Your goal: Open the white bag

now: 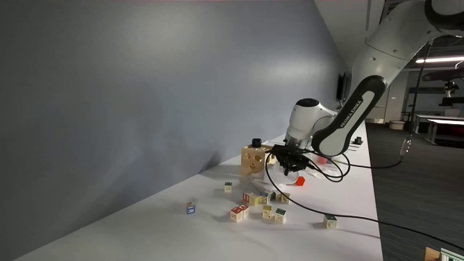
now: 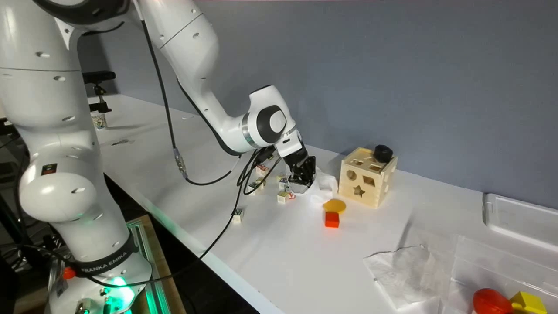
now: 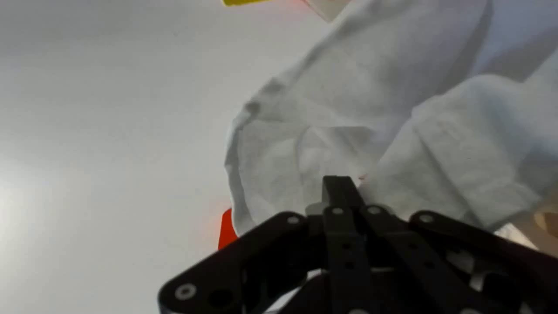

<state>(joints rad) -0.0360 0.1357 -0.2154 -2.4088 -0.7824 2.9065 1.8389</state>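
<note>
The white bag lies crumpled on the table beside the wooden box; it shows in both exterior views. In the wrist view its folded white cloth fills much of the middle and right, with its edge curving down the left. My gripper points down at the bag, its black fingers together. It also shows over the bag in both exterior views. The fingertips are against or just above the cloth; I cannot tell whether they are inside the bag's mouth. No cloth shows pinched between them.
A wooden shape box with a black piece on top stands beside the bag. Several letter blocks, a red block and a yellow piece lie near. A crumpled white sheet lies nearer. Cables loop from the wrist.
</note>
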